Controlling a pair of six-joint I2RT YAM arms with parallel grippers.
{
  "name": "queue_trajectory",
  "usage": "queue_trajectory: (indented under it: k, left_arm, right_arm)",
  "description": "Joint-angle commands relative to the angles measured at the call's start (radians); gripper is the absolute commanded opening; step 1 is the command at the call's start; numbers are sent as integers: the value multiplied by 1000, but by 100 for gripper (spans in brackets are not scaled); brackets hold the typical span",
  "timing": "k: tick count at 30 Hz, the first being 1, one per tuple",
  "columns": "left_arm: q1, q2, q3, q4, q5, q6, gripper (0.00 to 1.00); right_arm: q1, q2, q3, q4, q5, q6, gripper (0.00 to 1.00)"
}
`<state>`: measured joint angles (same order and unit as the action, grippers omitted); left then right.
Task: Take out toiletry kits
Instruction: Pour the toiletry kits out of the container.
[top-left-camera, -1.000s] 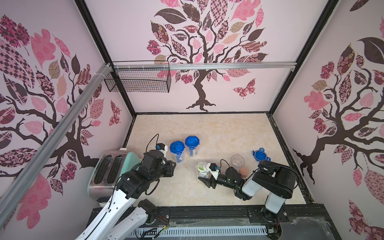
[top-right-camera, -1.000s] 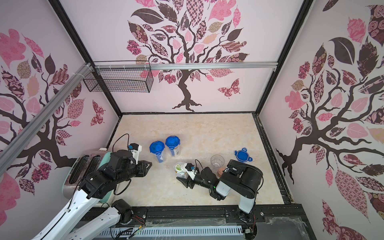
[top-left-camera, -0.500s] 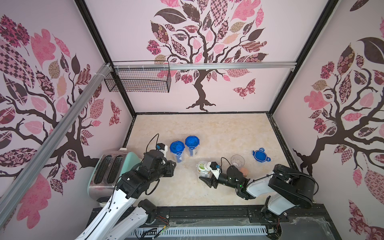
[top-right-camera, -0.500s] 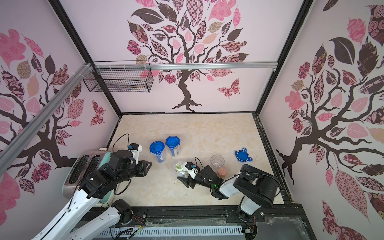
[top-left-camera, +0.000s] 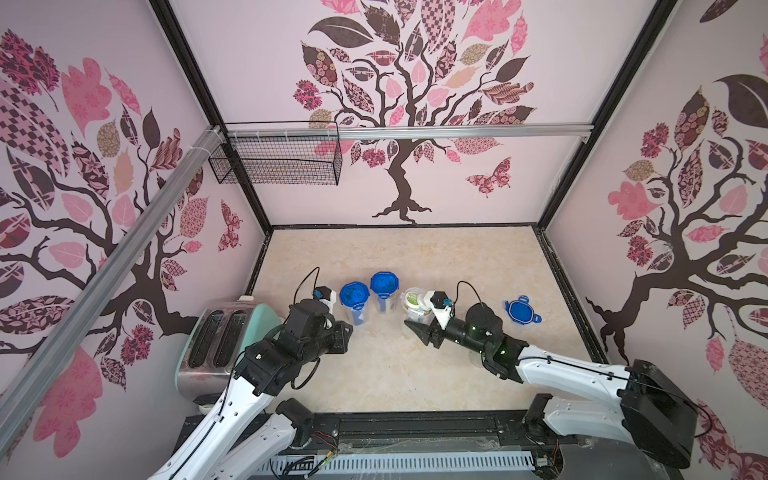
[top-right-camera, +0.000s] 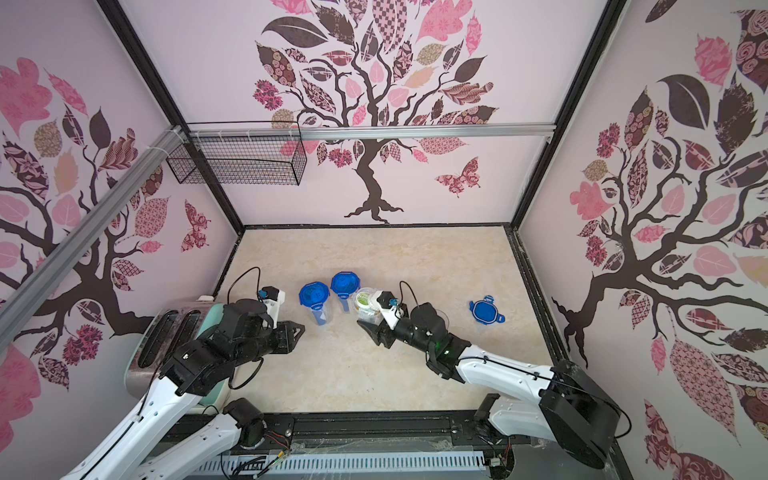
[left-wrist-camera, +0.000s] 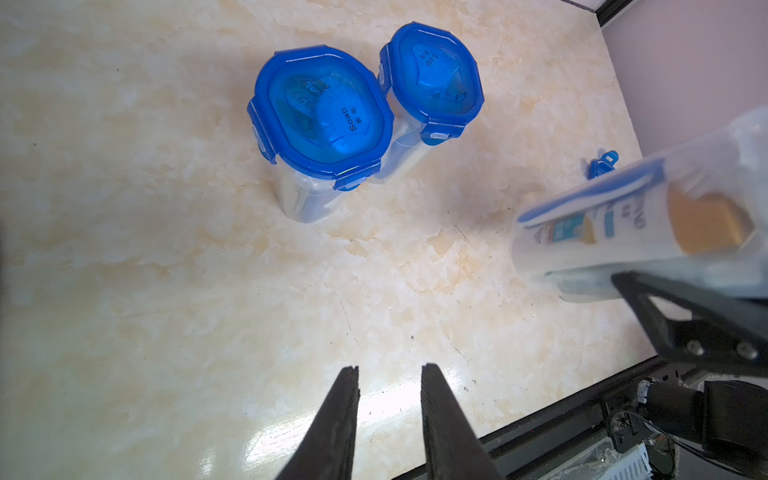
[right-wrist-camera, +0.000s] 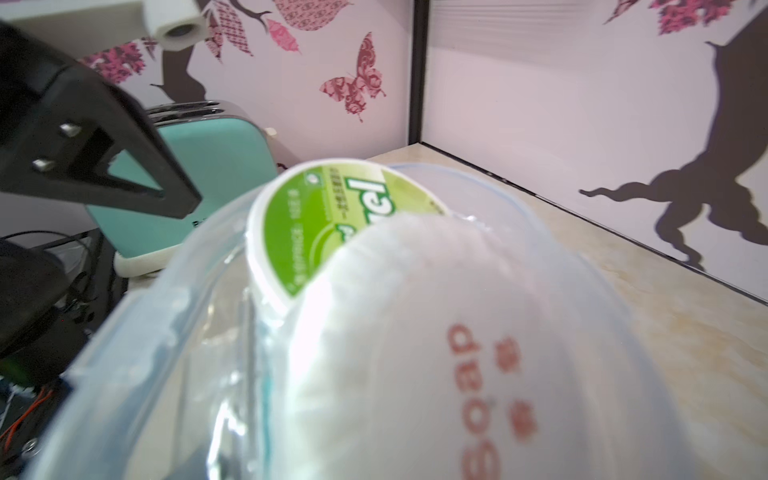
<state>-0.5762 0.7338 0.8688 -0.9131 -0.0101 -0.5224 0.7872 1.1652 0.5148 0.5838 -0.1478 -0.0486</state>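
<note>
Blue lids seal two jars, so we count both as not yet emptied. A third lid lies on the table. The right gripper clasps the open jar; its kit sits inside. The left gripper is empty, jaws slightly parted

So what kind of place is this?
Probably a staged robot test booth: tree-decal walls box in a marble-look tabletop, a left arm and right arm stand at its front edge, beside a toaster.
</note>
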Motion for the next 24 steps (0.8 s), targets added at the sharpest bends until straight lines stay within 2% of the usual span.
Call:
queue_trajectory:
  k: [1, 9, 15, 24]
  left_arm:
    - [3, -6, -6, 17, 12, 16, 30]
    - [4, -7, -7, 19, 15, 16, 30]
    - [4, -7, -7, 18, 18, 16, 30]
    - [4, -8, -7, 18, 19, 16, 30]
  right_arm:
    - [-72, -44, 68, -58, 25, 23, 53]
    - [-336, -46, 142, -150, 4, 158, 52]
    - [-527, 21, 160, -153, -42, 288, 50]
    - [-616, 121, 130, -138, -41, 401, 51]
